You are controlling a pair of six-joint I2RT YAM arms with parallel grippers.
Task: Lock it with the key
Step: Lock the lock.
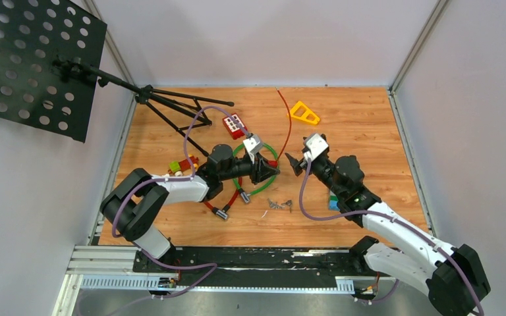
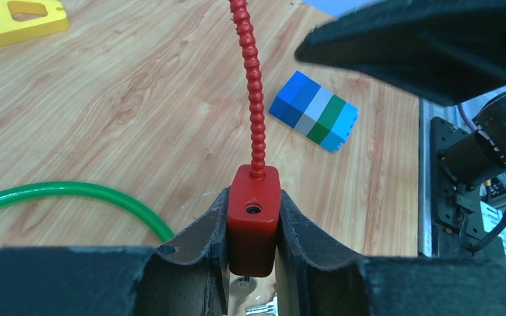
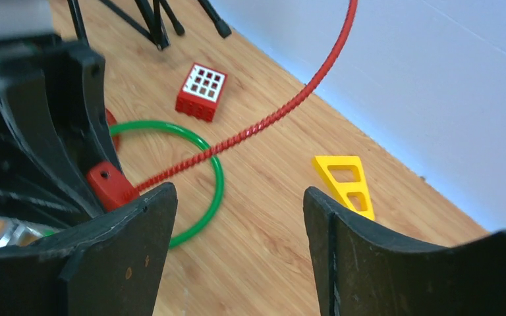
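**A:** From above, where do your tools stand?

**B:** My left tool (image 1: 271, 170) and my right tool (image 1: 295, 163) face each other near the middle of the bench (image 1: 369, 125), with their tips close but apart. The keys (image 1: 279, 205) lie on the wood just in front of them, and neither tool touches them. A ribbed red cable (image 1: 287, 122) arcs from the left tool towards the back wall.

**A:** And the left wrist view?

**B:** There my left tool is pinching the red lock (image 2: 253, 220), with a finger (image 2: 211, 227) pressed on each flat side. A small round hole shows on the face turned to the camera, and the cable rises from the lock's top. A blue and green block (image 2: 314, 112) lies beyond, and a green ring (image 2: 72, 192) curves off to the left.

**A:** The right wrist?

**B:** My right tool is spread wide with nothing between its fingers. Beyond them lie a yellow triangle (image 3: 344, 184) and, further back, a red grid block (image 3: 201, 92). The lock shows at the left, clamped in my other tool.
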